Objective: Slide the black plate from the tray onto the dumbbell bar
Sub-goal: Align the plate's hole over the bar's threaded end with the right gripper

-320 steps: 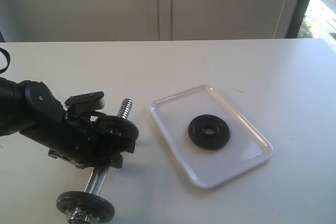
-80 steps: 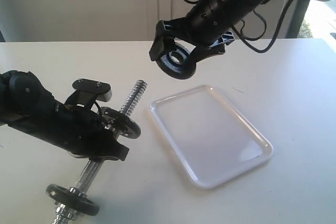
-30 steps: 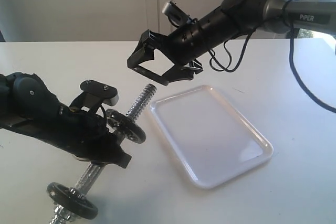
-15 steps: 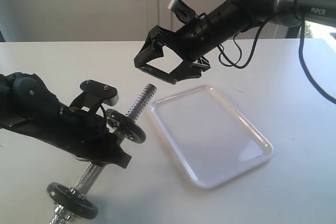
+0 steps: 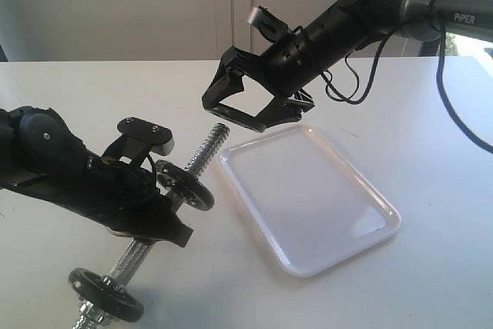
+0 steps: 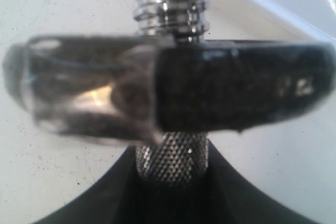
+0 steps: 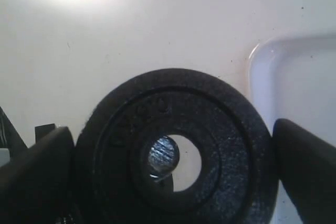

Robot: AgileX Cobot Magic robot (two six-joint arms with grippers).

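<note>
Right end effector (image 5: 239,112) clamped on the rim of a small matte-black round weight plate (image 7: 226,140), held in the air beside the flat white rectangular plastic tray (image 5: 308,198). The plate's hole faces the threaded tip of the shiny chrome dumbbell bar (image 5: 202,153). Left end effector (image 5: 158,209) closed around the bar's knurled middle, bar tilted, threaded end raised over the white bench (image 5: 92,98).

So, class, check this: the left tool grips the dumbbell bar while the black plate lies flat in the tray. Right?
Not quite. The black plate is not in the tray; the right tool holds it in the air near the threaded end of the dumbbell bar, as the exterior view shows. The left tool does grip that bar.
</note>
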